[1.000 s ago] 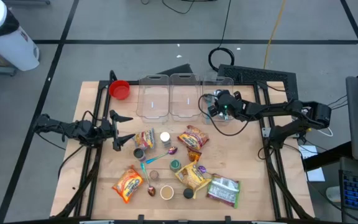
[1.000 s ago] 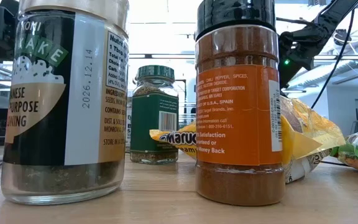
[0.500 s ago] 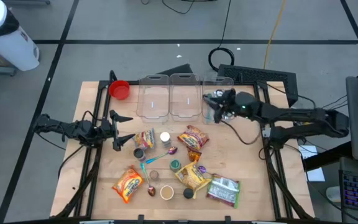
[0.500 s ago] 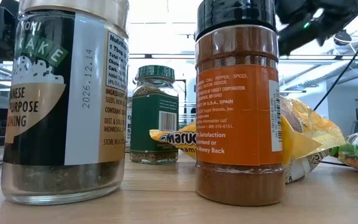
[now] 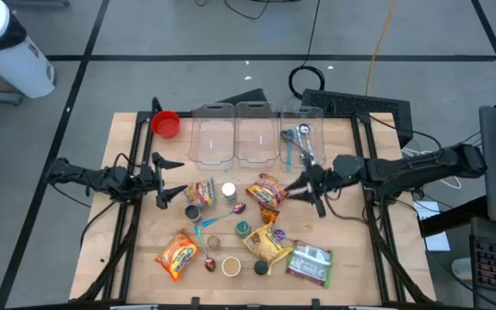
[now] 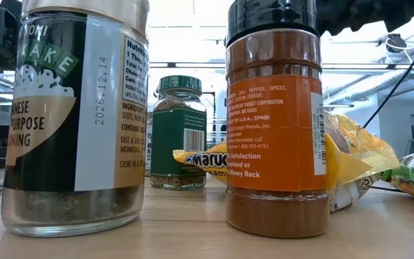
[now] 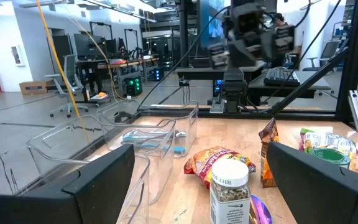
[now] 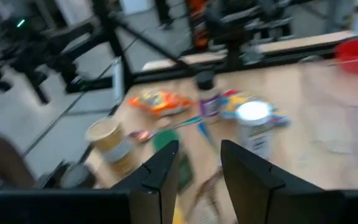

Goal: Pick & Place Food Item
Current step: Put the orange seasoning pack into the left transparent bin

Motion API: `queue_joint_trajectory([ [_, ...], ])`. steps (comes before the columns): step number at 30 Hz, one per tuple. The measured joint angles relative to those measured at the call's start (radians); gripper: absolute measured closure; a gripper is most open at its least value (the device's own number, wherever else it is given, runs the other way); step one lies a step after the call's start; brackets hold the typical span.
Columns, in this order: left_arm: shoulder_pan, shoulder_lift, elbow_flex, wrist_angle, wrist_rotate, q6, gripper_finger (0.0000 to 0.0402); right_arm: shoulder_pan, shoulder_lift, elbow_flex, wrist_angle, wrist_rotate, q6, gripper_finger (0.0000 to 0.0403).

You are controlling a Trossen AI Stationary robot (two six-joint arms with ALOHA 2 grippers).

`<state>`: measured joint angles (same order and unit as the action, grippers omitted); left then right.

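The table (image 5: 136, 245) carries three clear bins (image 5: 256, 135) along its far edge, food packets (image 5: 268, 190) mid-table. Right claw (image 5: 304, 191) hovers beside them, fingers slightly apart, empty. Left claw (image 5: 169, 181) waits wide apart near the left edge.

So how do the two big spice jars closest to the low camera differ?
The left jar is clear glass with a dark label and a greenish-brown seasoning settled low; the right jar is filled with orange-red powder, has an orange label and a black cap. The left one looks wider. Both stand upright on the table.
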<state>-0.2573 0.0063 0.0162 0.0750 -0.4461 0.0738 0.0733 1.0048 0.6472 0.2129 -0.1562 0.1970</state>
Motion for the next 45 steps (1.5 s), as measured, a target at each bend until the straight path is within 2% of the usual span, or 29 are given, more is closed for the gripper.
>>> queue_joint_trajectory([
  [8, 0.0, 0.0, 0.0, 0.0, 0.0, 0.0, 0.0027, 0.117, 0.154, 0.0, 0.089, 0.003, 0.001, 0.0289],
  [14, 0.0, 0.0, 0.0, 0.0, 0.0, 0.0, 0.0027, 0.147, 0.276, 0.0, 0.158, 0.022, 0.017, 0.0265],
  [21, 0.0, 0.0, 0.0, 0.0, 0.0, 0.0, 0.0027, 0.143, 0.241, 0.0, -0.001, 0.232, 0.003, 0.0211],
  [26, 0.0, 0.0, 0.0, 0.0, 0.0, 0.0, 0.0027, 0.165, 0.235, 0.0, -0.077, 0.238, 0.069, 0.0186],
  [29, 0.0, 0.0, 0.0, 0.0, 0.0, 0.0, 0.0027, 0.178, 0.273, 0.0, -0.058, 0.238, 0.078, 0.018],
  [38, 0.0, 0.0, 0.0, 0.003, 0.0, 0.0, 0.0027, 0.182, 0.408, -0.001, 0.112, 0.238, 0.071, 0.0192],
  [45, 0.0, 0.0, 0.0, 0.004, 0.0, 0.0, 0.0027, 0.182, 0.441, 0.0, 0.167, 0.261, 0.077, 0.0228],
])
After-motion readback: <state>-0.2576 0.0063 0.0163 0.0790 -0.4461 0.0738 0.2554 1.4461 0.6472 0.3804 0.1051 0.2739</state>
